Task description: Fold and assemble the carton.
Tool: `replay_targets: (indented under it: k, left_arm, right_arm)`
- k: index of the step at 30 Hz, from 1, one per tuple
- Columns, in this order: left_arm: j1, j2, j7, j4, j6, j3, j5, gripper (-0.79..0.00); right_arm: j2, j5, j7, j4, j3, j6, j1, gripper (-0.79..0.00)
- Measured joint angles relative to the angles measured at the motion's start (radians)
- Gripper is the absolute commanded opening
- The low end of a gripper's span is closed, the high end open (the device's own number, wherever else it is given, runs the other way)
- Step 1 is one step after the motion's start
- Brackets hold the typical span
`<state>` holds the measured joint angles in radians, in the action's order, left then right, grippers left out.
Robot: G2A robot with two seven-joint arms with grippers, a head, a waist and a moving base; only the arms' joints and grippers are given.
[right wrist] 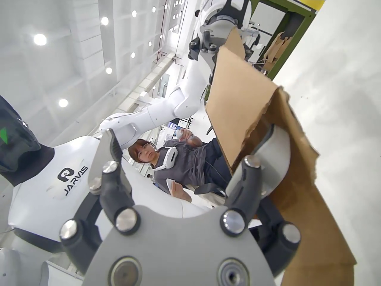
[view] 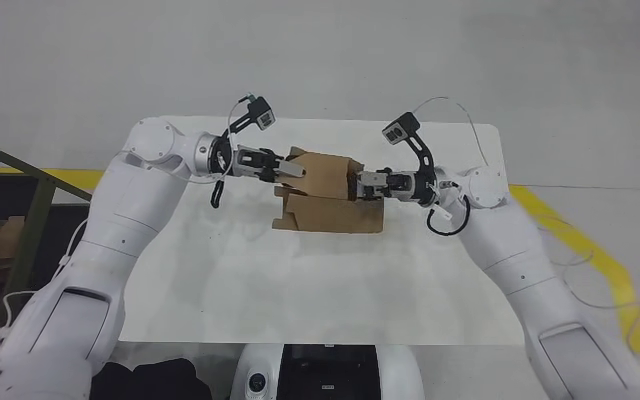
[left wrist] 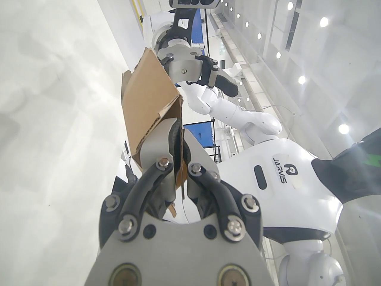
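White surface (view: 300, 290) lies below the half-folded carton (view: 325, 195), its long axis running from my left claw (left wrist: 178, 141), pinching one end flap, sideways to my right claw (view: 364, 184), spread wide against the opposite end, both equally near.

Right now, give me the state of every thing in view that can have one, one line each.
carton, partly folded, flaps not yet closed, held above the table.
left tool, shut on a flap of the carton.
right tool, open, one finger against a carton panel.
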<state>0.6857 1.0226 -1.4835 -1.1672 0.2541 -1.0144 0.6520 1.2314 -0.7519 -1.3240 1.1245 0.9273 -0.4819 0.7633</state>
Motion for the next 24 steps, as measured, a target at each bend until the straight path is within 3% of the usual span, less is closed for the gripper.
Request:
replay_targets:
  k: [7,13,20,24]
  left_arm:
    - [-0.001,0.004,-0.002,0.002,0.003,0.0,0.002,-0.785]
    - [0.0,0.006,-0.007,0.005,0.003,-0.003,0.005,-0.785]
    - [0.0,0.007,-0.012,0.008,0.003,-0.007,0.004,-0.785]
    - [0.001,0.007,-0.016,0.007,-0.001,-0.009,0.002,-0.785]
  right_arm:
    - [0.023,-0.036,-0.002,-0.045,-0.03,-0.013,-0.019,-0.179]
    - [0.035,-0.053,-0.002,-0.059,-0.036,-0.012,-0.03,-0.391]
    - [0.045,-0.04,-0.014,-0.086,-0.046,0.0,-0.041,-0.431]
    - [0.051,-0.025,-0.016,-0.103,-0.051,0.002,-0.051,-0.539]
